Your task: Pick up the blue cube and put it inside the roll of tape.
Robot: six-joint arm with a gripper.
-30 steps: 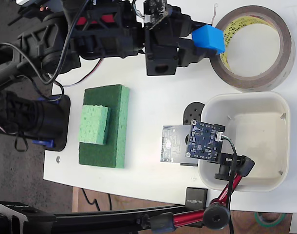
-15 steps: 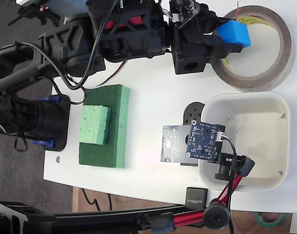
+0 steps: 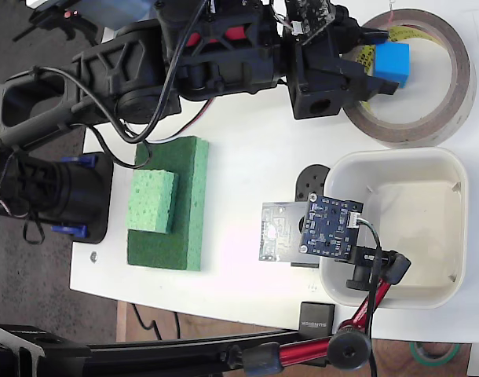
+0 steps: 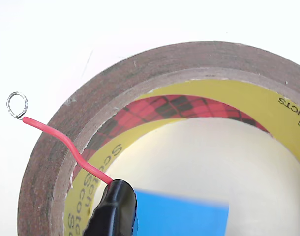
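While the arm reached in from the left of the fixed view, the scene stood thus:

Cube place: the blue cube [image 3: 392, 64] was loose in the opening of the roll of tape [image 3: 458, 85], by its left inner edge in the fixed view.
Cube heading: no long axis, being a cube; its faces sat nearly square to the picture edges in the fixed view, and its top edge ran close to level in the wrist view [image 4: 177, 215].
Roll heading: it lay flat, hole facing up, the yellow printed core [image 4: 268, 101] showing inside the brown ring.
Hand: the hand [image 3: 373, 59] had opened and let go of the blue cube, a dark finger [image 4: 113, 209] still at the cube's left side in the wrist view.
Wire: a red wire with a small ring [image 4: 17, 104] rose from that finger across the roll's rim.
Change: from a second ago the arm had carried the cube rightward, from over the roll's outer left wall to over its hole.
Hidden: the second finger was out of sight in the wrist view; the cube's lower part was cut by the frame edge; the roll's left wall lay under the hand in the fixed view.
Elsewhere: the white tub [image 3: 451, 236] stood right next to the roll; the blue circuit board [image 3: 330, 227] and the green sponges [image 3: 167, 203] lay farther off.
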